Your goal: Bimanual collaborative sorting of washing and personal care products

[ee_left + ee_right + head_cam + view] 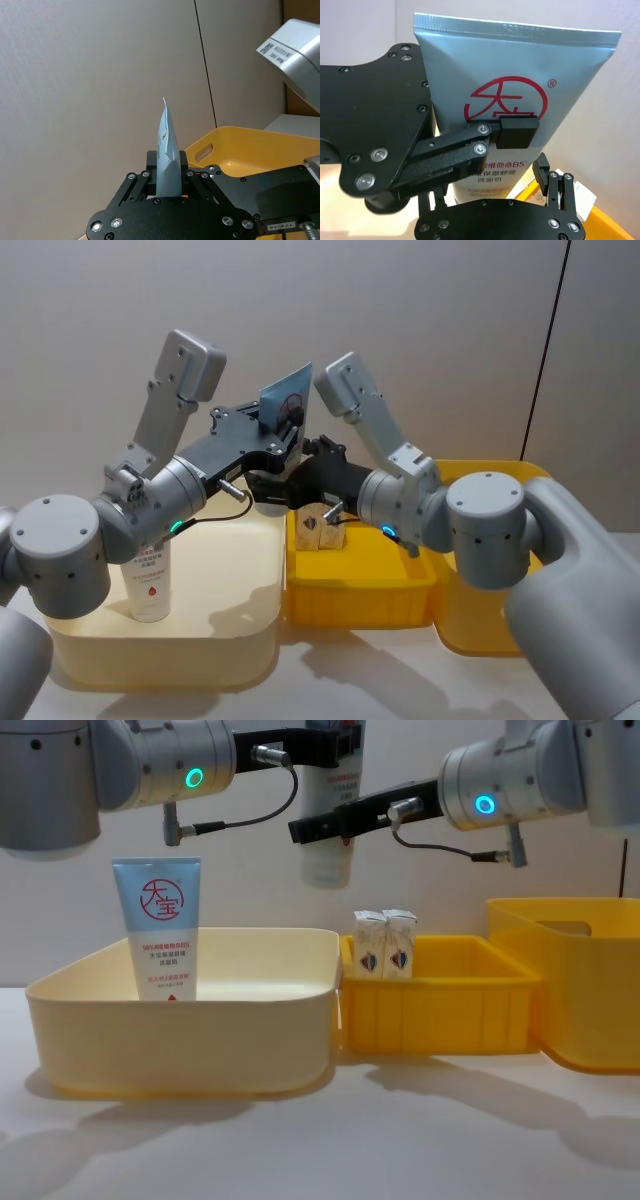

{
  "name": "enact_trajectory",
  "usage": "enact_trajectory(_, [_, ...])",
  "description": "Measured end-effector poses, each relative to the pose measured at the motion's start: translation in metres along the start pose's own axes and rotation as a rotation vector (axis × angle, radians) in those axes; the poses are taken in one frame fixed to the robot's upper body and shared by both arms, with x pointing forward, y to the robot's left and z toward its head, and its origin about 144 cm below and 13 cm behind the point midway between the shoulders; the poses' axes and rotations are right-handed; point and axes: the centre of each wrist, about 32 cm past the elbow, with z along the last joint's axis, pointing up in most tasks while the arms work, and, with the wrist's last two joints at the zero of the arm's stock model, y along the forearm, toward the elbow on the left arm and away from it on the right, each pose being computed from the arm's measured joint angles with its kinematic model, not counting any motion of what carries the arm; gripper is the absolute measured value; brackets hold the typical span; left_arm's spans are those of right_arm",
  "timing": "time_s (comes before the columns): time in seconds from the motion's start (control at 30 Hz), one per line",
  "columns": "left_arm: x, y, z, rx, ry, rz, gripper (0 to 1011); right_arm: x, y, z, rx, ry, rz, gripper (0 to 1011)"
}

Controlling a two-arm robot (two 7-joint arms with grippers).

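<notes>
Tube [520, 65] upright in mid-air, above where cream bin [200, 1020] meets small yellow bin [440, 1010], clamped by left tool [167, 175]. Right tool [322, 825] sits just under that grip, by the cap end; it's open.

Plain wall [450, 320] behind a white table [420, 1155].
Grey-beige panels, one dark vertical seam [551, 330] at right; soft shadows lie on the tabletop.

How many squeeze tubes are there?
2. One tube stands upright in the cream bin; the other tube is held aloft by the left pincer, the right pincer close beside it. More may be hidden.
</notes>
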Motion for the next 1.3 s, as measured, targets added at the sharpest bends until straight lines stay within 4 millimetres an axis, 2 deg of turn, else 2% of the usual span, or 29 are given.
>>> enact_trajectory(0.47, [0.000,0.001,0.000,0.000,-0.001,0.009,225,-0.002,0.010,0.002,0.001,0.011,0.030,1004])
enact_trajectory(0.7, [0.001,0.002,0.000,0.000,-0.002,0.012,226,-0.003,0.013,0.003,0.001,0.012,0.038,865])
enact_trajectory(0.87, [0.001,0.002,0.000,0.000,-0.002,0.013,226,-0.003,0.014,0.003,0.002,0.013,0.042,723])
enact_trajectory(1.3, [0.001,0.002,0.000,0.000,-0.003,0.014,226,-0.004,0.015,0.003,0.002,0.014,0.046,632])
